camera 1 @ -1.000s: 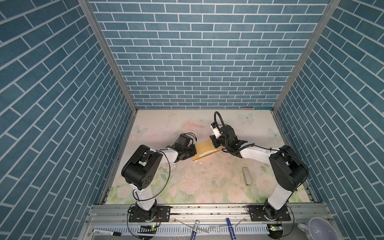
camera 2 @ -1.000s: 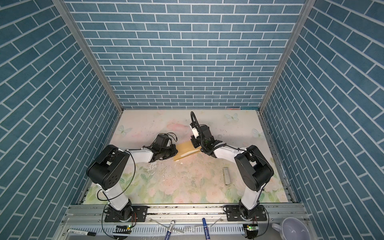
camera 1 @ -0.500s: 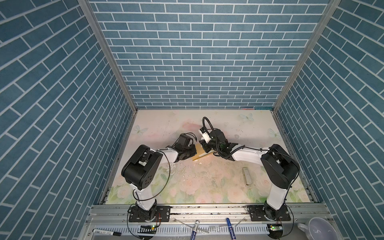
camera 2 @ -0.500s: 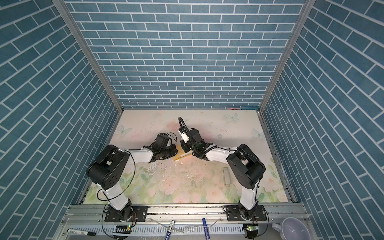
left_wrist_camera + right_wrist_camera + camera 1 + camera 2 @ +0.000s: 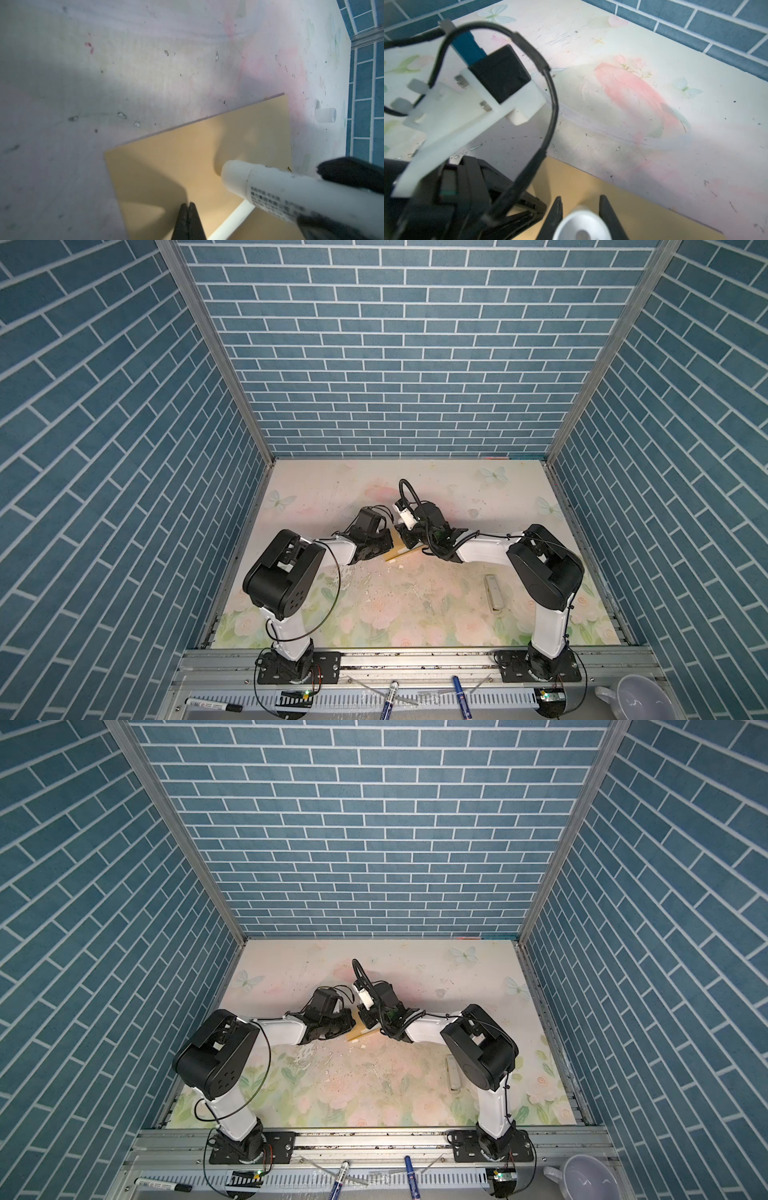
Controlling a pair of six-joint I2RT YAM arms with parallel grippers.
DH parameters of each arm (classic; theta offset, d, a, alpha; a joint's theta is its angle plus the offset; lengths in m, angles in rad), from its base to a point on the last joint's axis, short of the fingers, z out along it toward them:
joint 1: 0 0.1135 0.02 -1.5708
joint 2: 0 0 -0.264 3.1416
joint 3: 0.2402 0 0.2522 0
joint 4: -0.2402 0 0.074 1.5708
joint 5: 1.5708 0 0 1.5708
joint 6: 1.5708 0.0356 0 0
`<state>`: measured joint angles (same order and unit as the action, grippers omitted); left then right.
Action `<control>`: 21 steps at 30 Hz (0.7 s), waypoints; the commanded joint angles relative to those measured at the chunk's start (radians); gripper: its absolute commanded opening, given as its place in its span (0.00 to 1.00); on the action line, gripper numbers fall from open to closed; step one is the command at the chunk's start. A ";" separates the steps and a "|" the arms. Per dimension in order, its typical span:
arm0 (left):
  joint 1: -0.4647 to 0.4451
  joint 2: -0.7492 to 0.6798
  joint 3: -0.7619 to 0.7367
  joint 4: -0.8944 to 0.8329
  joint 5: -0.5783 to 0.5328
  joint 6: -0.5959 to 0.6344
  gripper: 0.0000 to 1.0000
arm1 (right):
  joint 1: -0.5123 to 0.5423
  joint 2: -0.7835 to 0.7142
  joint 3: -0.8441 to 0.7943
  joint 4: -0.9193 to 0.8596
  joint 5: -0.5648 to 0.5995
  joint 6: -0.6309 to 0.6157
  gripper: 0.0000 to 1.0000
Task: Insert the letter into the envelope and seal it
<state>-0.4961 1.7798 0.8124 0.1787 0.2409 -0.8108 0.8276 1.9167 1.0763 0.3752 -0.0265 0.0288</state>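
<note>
Envelope (image 5: 187,158) flat on table (image 5: 145,62), mid-workspace, between grippers. Left gripper (image 5: 188,208) pressed together, tips seemingly pinning it. Right gripper (image 5: 580,200) pinching glue stick (image 5: 270,187) above it. Paper light, thin, slippery, creases easily; hold flat near edge.

No text legible for you here. White stick (image 5: 280,191): block of small dark print on barrel, too blurred to read. Pens (image 5: 460,695) on front rail: markings too small to make out.
</note>
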 commanded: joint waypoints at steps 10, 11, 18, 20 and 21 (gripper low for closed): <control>0.003 0.079 -0.047 -0.132 -0.056 0.002 0.00 | 0.011 0.039 0.045 -0.047 0.039 -0.086 0.00; 0.003 0.079 -0.047 -0.132 -0.055 0.000 0.00 | 0.011 0.038 0.042 -0.052 0.046 -0.092 0.00; 0.003 0.079 -0.048 -0.134 -0.061 0.000 0.00 | 0.008 0.026 0.025 -0.100 0.121 -0.126 0.00; 0.003 0.079 -0.050 -0.134 -0.061 -0.001 0.00 | 0.006 0.022 0.020 -0.110 0.135 -0.133 0.00; 0.003 0.079 -0.050 -0.132 -0.061 0.000 0.00 | 0.003 0.021 0.017 -0.113 0.144 -0.132 0.00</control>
<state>-0.4961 1.7813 0.8120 0.1825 0.2409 -0.8154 0.8421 1.9465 1.0912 0.3618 0.0387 -0.0349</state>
